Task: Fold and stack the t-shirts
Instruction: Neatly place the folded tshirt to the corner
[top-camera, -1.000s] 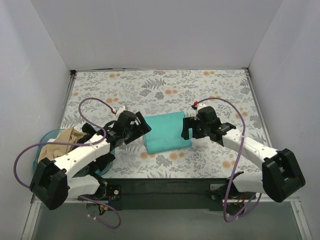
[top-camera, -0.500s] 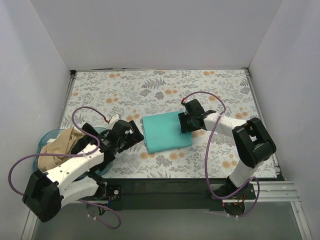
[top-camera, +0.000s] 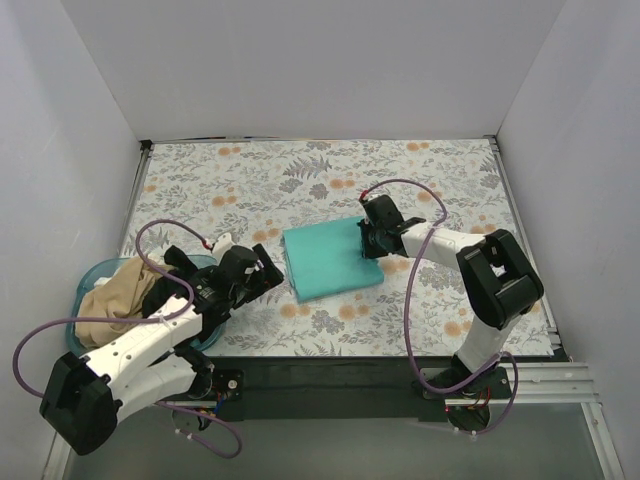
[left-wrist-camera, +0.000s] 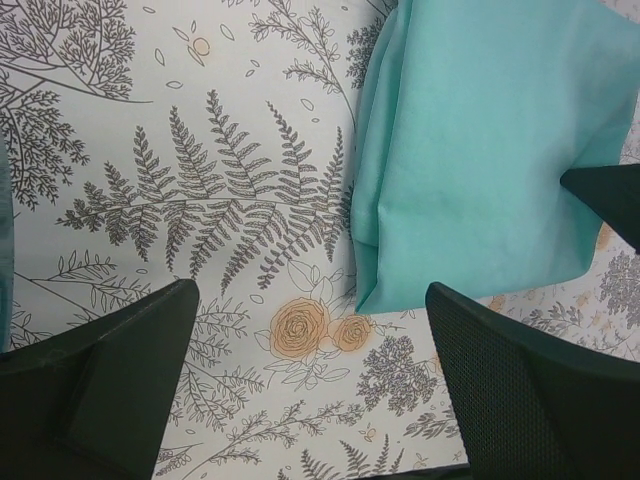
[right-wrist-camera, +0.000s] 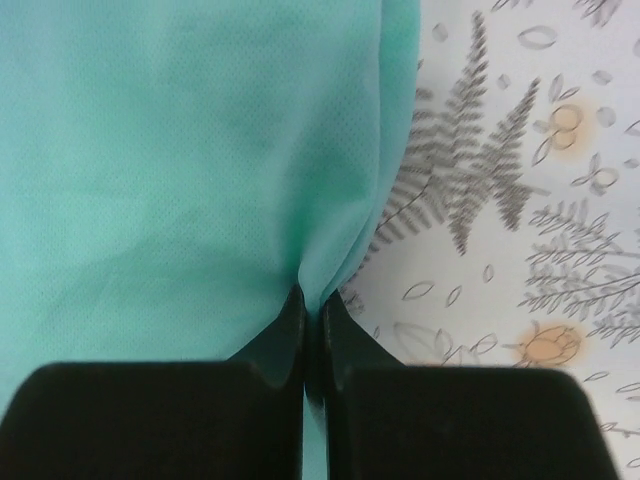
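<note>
A folded teal-green t-shirt (top-camera: 330, 261) lies in the middle of the floral table. My right gripper (top-camera: 367, 243) is at the shirt's right edge, and in the right wrist view its jaws (right-wrist-camera: 311, 300) are shut, pinching the edge of the teal t-shirt (right-wrist-camera: 190, 150). A crumpled tan-beige t-shirt (top-camera: 115, 295) sits in the blue basket (top-camera: 95, 272) at the near left. My left gripper (top-camera: 268, 270) hovers just left of the teal shirt, open, with only table between its fingers (left-wrist-camera: 520, 380); the teal shirt (left-wrist-camera: 480, 140) shows ahead of it.
White walls close in the table at the back and both sides. The near table edge (top-camera: 330, 352) runs just below the teal shirt. Purple cables loop from both arms.
My right gripper has moved in to the teal shirt's right edge and shut on it. My left arm has drawn back to the left, away from the shirt, still open.
</note>
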